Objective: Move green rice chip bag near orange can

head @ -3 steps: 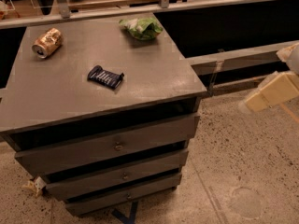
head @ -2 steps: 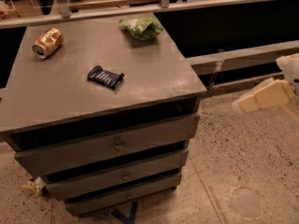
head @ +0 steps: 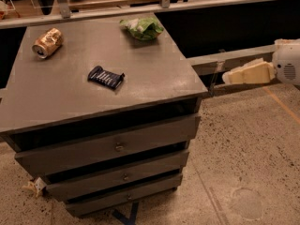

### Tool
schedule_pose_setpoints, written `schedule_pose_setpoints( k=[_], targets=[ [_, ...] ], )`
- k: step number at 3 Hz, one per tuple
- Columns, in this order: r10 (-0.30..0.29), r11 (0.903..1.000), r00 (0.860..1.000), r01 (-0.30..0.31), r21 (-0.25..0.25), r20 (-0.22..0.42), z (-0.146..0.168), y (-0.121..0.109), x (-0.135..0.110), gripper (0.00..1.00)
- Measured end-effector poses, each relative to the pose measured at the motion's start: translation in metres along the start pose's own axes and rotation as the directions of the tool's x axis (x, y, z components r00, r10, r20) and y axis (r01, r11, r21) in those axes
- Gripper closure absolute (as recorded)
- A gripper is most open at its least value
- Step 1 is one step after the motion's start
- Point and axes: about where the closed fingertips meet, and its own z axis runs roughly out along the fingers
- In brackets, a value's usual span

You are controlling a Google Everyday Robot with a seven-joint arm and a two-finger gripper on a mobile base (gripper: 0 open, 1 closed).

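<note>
The green rice chip bag point(head: 142, 28) lies wrinkled at the far right of the grey cabinet top point(head: 154, 74). The orange can point(head: 47, 42) lies on its side at the far left of the same top, well apart from the bag. My gripper point(head: 230, 77) is a cream-coloured piece on a white wrist at the right edge of the view. It hangs off the cabinet's right side, over the floor, higher than the top and far from the bag.
A flat dark blue wrapper point(head: 106, 77) lies mid-top, between the can and the bag and nearer the front. The cabinet has three drawers point(head: 117, 146) below. A rail and a shelf point(head: 164, 3) run behind. Speckled floor point(head: 253, 163) is on the right.
My gripper has moved to the left, closer to the cabinet's right side. The bag, can and wrapper have not moved.
</note>
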Motion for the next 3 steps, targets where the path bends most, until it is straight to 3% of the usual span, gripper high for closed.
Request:
schedule_pose_setpoints(
  k=[1, 3],
  targets=[
    [0.033, 0.9992, 0.996, -0.035, 0.02, 0.081, 0.034, -0.024, -0.011, 0.0],
    [0.049, 0.9987, 0.993, -0.05, 0.011, 0.108, 0.049, -0.018, -0.023, 0.0]
  ],
)
